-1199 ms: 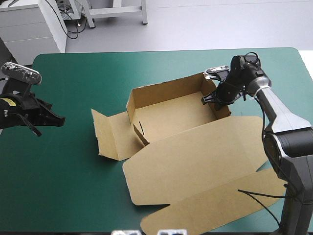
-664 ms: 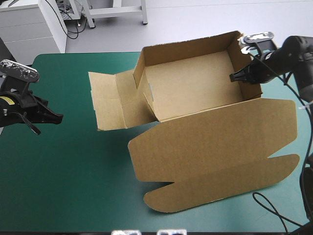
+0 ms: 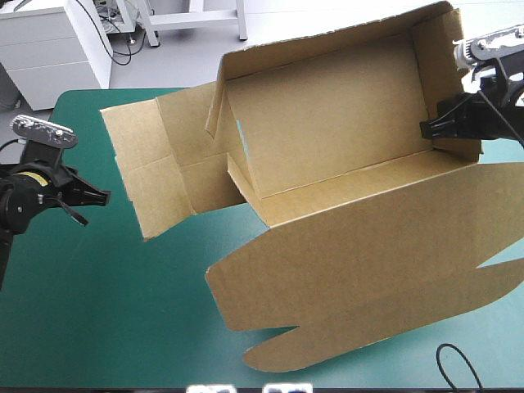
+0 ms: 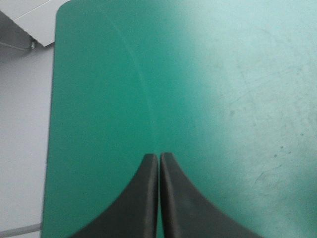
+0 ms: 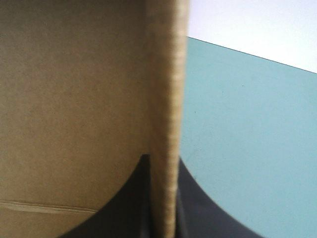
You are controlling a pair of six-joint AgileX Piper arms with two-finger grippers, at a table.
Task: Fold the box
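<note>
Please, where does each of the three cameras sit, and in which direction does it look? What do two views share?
High view: above and behind the robot, looking forward and down at the table and box; left gripper and right gripper show.
Left wrist view: above the left wrist, looking along its shut fingers at the teal-green cover.
Right wrist view: above the right wrist, looking along its fingers, shut on a box wall.
Shared: high and right wrist views show that grasp.
</note>
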